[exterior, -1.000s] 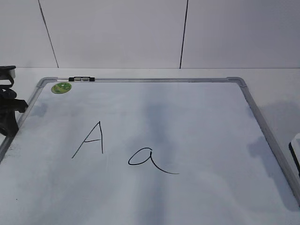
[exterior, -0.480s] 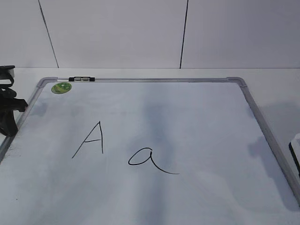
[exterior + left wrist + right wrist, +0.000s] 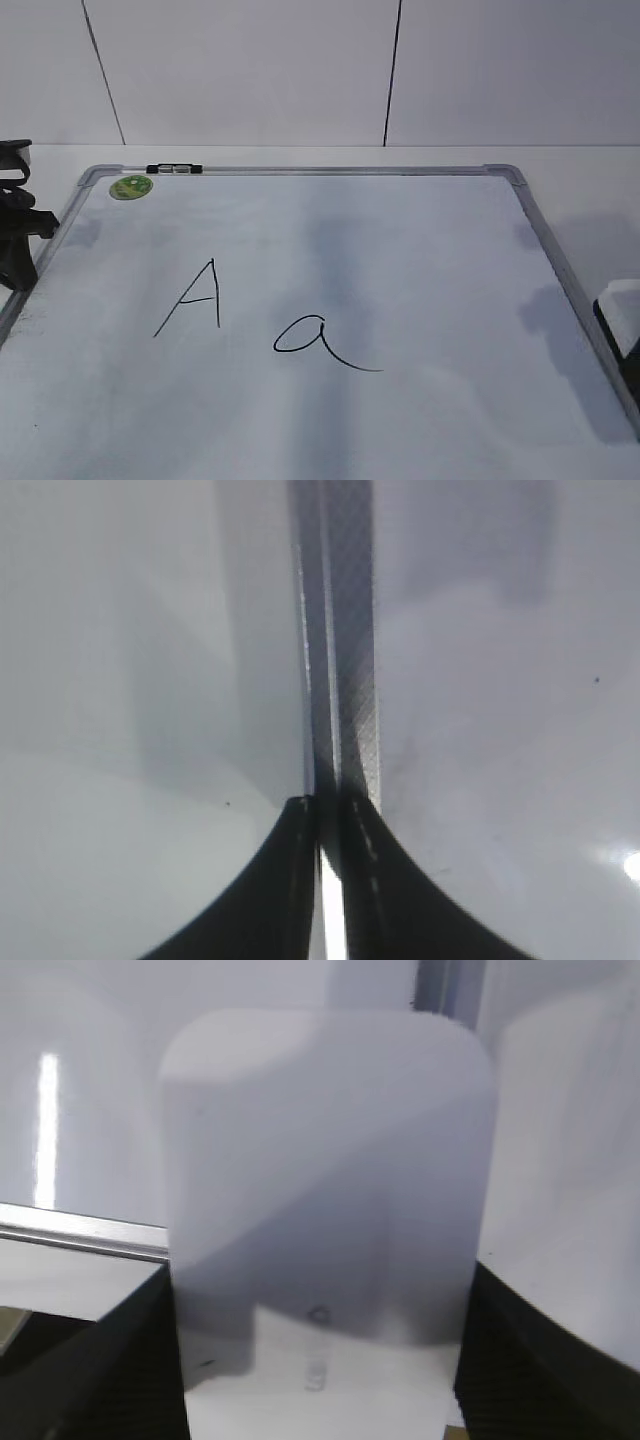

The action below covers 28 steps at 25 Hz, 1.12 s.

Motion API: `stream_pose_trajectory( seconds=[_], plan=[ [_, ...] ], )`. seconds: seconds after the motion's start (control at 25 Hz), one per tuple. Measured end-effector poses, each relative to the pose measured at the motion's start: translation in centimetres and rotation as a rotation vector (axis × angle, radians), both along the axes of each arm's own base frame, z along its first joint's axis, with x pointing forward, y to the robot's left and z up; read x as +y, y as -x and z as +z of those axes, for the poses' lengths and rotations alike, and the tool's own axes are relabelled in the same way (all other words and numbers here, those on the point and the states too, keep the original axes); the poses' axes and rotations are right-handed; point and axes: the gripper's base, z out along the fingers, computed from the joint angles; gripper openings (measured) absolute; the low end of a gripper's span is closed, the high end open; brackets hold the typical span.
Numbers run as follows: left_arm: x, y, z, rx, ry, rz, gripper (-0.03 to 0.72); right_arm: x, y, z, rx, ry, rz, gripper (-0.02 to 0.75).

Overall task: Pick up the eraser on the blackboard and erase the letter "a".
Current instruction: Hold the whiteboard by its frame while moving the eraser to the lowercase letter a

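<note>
White and glossy, the large dry-erase blackboard (image 3: 400, 250) with its silver-grey metal frame lies flat on our pale desk (image 3: 590, 190), a round green sticker (image 3: 131, 187) in its far left corner and a small black-and-white marker (image 3: 174, 169) resting on the far rail. Near the middle we see the thin black cursive letter "a" (image 3: 318, 342) with its long tail, unerased, and just left of it an angular capital "A" (image 3: 195, 298). Our right tool (image 3: 320, 1360) grips the white rounded-rectangular plastic eraser (image 3: 325, 1200) between its two dark fingers (image 3: 100, 1360); in the exterior view the eraser (image 3: 625, 305) sits at the right edge, over the board's right frame and well apart from the letter. Our left tool (image 3: 325, 815) has its black fingers (image 3: 270, 880) pressed nearly together, holding nothing, above the board's left frame rail; in the exterior view it (image 3: 18, 240) waits at the far left.
</note>
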Motion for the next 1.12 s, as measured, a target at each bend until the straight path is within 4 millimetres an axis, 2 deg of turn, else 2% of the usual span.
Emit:
stream_pose_trajectory(
  seconds=[0.12, 0.36, 0.8, 1.12],
  plan=[
    [0.0, 0.0, 0.0, 0.000, 0.000, 0.002, 0.043, 0.6, -1.4, 0.5, 0.008, -0.030, 0.029, 0.571],
    [0.0, 0.0, 0.0, -0.001, 0.000, 0.002, 0.043, 2.4, -5.4, 1.3, 0.024, -0.071, 0.088, 0.571],
    [0.0, 0.0, 0.0, 0.001, 0.000, 0.001, 0.043, 11.6, -10.1, -0.7, 0.087, -0.054, 0.344, 0.571],
    [0.0, 0.0, 0.0, 0.001, 0.002, 0.002, 0.043, 16.6, -12.6, -3.3, 0.085, 0.037, 0.474, 0.571]
  ],
)
